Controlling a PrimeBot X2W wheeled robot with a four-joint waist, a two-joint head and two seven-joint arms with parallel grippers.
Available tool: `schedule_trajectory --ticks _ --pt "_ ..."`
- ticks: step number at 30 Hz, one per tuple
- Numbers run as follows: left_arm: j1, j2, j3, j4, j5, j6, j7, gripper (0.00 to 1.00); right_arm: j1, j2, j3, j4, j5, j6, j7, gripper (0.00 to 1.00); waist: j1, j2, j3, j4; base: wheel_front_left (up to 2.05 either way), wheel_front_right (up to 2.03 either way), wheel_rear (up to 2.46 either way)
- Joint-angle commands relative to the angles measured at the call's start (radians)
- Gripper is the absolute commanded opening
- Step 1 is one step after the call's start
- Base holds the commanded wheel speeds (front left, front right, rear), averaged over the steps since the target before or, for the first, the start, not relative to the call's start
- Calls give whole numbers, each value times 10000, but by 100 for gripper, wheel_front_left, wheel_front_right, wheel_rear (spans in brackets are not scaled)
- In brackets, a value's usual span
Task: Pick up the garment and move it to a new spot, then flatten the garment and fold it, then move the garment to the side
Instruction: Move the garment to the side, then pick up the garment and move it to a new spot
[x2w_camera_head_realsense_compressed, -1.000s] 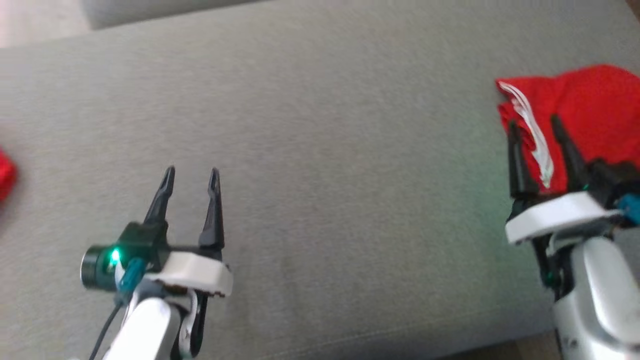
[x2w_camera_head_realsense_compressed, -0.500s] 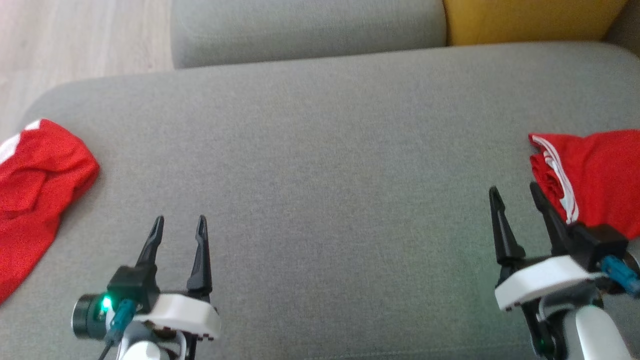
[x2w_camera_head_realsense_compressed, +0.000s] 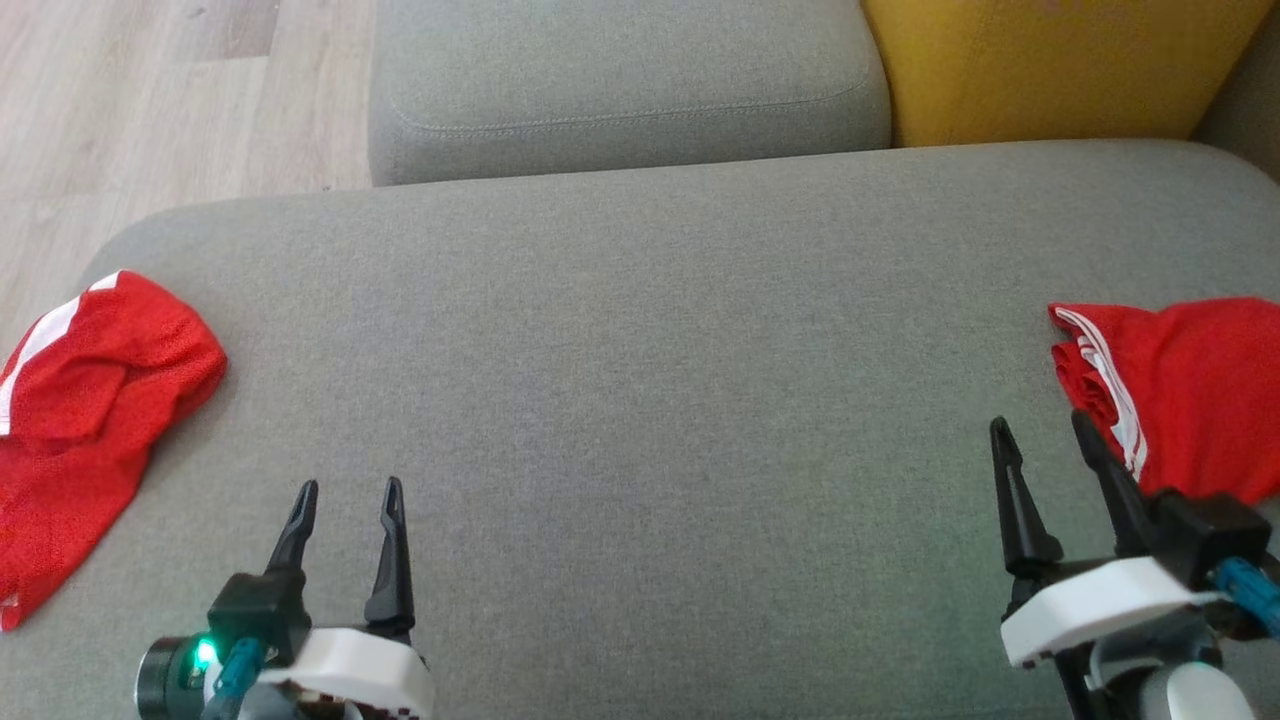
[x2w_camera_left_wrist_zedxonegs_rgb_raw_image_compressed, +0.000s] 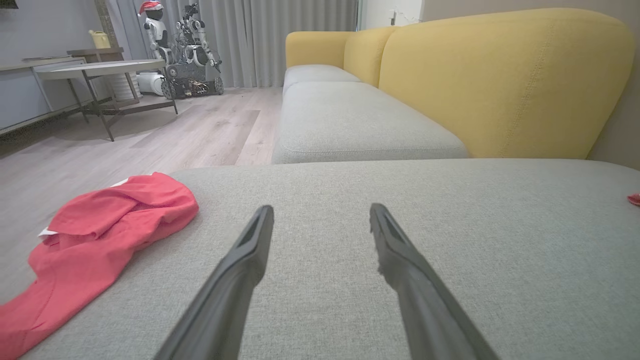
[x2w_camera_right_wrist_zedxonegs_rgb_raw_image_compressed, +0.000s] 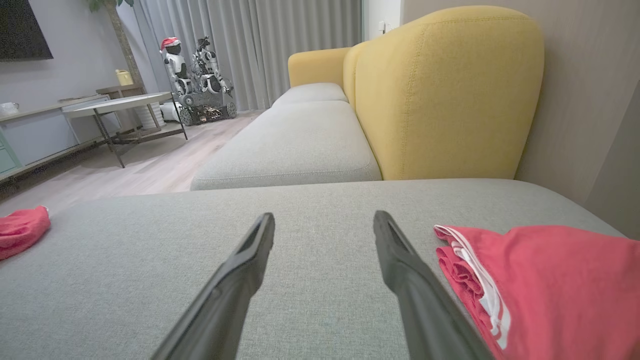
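Head view: your left gripper (x2w_camera_head_realsense_compressed: 345, 495) and right gripper (x2w_camera_head_realsense_compressed: 1040, 432) hover, fingers spread and empty; folded garment (x2w_camera_head_realsense_compressed: 1190, 390) (red, white-striped) just beside the right one, crumpled garment (x2w_camera_head_realsense_compressed: 80, 420) far left.

The seat (x2w_camera_head_realsense_compressed: 640, 400) is showing matt, coarse weave; the right garment (x2w_camera_head_realsense_compressed: 1200, 400), soft cloth; the floor (x2w_camera_head_realsense_compressed: 150, 100), smooth wood.

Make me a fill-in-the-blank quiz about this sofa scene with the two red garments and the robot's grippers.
The crumpled garment lies on the robot's ____ side of the grey cushion. The folded garment near the right gripper has ____ stripes. The left gripper and the right one both stand ____, holding nothing. The sofa's backrest is ____.
Missing words: left, white, open, yellow.
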Motion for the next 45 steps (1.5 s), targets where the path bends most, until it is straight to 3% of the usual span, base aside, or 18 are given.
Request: schedule_trajectory --ticks 1,27,45 --pt "-311 243 398 -377 -46 59 9 100 -198 -48 185 -415 -132 -9 39 100 1 0 -8 -6 0 0 0" --pt "-476 284 172 -317 -86 96 74 100 -141 -20 67 -658 -103 -9 198 100 1 0 75 188 0 0 0" --pt "-799 183 212 -151 -142 78 -65 100 296 -19 -67 -1099 191 -9 213 100 1 0 -117 3303 0 0 0"
